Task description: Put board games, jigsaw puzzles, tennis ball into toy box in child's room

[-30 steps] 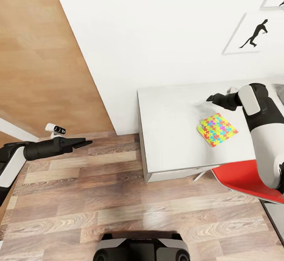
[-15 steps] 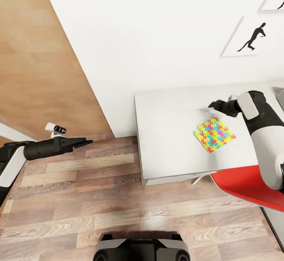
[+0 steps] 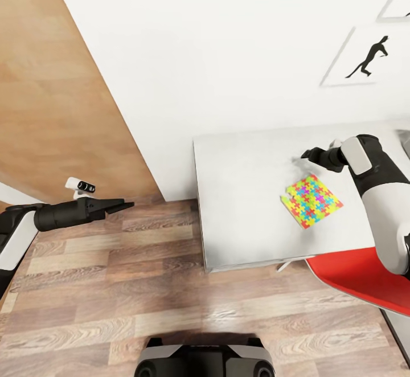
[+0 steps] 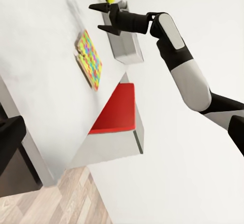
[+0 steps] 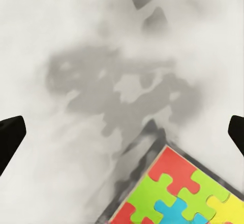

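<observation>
Table [image 3: 245, 206] top mostly bare around the jigsaw puzzle [image 3: 311, 200]; open surface toward the wall-side edge and the left end. Right gripper [image 3: 307, 154] held just above the tabletop beside the puzzle, jaws spread wide, nothing betw. them. Red chair [image 3: 359, 271] tucked at the near edge, crowding the right arm. Left gripper [image 3: 122, 205] over open floor, unobstructed.

A red chair seat [image 3: 356, 271] is sitting tucked at the near edge, over wood-plank flooring [image 3: 114, 286]. A white wall [image 3: 228, 52] is carrying framed black silhouette prints [image 3: 369, 57]. A tall brown wooden panel [image 3: 51, 109] is standing beside the wall.
</observation>
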Motion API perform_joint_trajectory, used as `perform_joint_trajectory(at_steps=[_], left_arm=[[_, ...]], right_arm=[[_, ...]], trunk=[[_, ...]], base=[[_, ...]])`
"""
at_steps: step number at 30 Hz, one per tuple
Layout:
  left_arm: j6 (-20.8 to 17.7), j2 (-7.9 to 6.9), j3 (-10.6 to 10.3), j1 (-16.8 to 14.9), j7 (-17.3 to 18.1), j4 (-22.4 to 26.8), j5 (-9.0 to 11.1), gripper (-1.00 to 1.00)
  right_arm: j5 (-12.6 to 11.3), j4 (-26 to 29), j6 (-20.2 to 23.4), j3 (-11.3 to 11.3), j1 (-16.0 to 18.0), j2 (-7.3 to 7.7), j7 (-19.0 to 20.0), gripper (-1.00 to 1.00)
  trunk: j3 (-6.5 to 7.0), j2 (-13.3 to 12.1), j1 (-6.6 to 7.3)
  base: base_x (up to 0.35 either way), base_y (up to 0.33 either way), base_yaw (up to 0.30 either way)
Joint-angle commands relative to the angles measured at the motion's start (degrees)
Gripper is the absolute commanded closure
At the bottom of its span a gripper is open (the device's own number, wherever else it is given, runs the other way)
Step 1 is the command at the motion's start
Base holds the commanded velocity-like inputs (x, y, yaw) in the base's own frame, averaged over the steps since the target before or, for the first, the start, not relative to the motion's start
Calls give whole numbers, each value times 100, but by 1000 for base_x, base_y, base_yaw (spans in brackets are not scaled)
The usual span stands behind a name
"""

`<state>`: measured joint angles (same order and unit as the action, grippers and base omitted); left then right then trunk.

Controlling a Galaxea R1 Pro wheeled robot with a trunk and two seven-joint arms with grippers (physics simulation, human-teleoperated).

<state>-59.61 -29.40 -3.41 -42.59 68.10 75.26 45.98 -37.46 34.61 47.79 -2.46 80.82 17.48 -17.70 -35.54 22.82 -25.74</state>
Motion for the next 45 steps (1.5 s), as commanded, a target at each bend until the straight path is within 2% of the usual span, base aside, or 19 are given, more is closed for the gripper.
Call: perform_joint_trajectory(at_steps=[1, 15, 36, 45], left_arm=[[-33, -5, -10, -7, 10, -2, 16, -100], [-33, -5, -10, -5, 10, -2, 16, -100], [-33, -5, -18, -5, 10, -2, 16, -100], [-33, -5, -19, -7, 10, -2, 16, -100]], right_arm=[[-59, 4, 12, -26, 4, 4, -50, -100], [-51, -11, 3, -26, -1, -1, -50, -100], [-40, -249, -45, -26, -17, 19, -50, -100], [229, -262, -140, -26, -46, 136, -50, -100]], trunk=[[-11, 10, -4], [-46, 10, -4], [-233, 10, -4], [-317, 10, -4]], base=[[66, 0, 0], [11, 0, 0], [0, 0, 0], [0, 0, 0]])
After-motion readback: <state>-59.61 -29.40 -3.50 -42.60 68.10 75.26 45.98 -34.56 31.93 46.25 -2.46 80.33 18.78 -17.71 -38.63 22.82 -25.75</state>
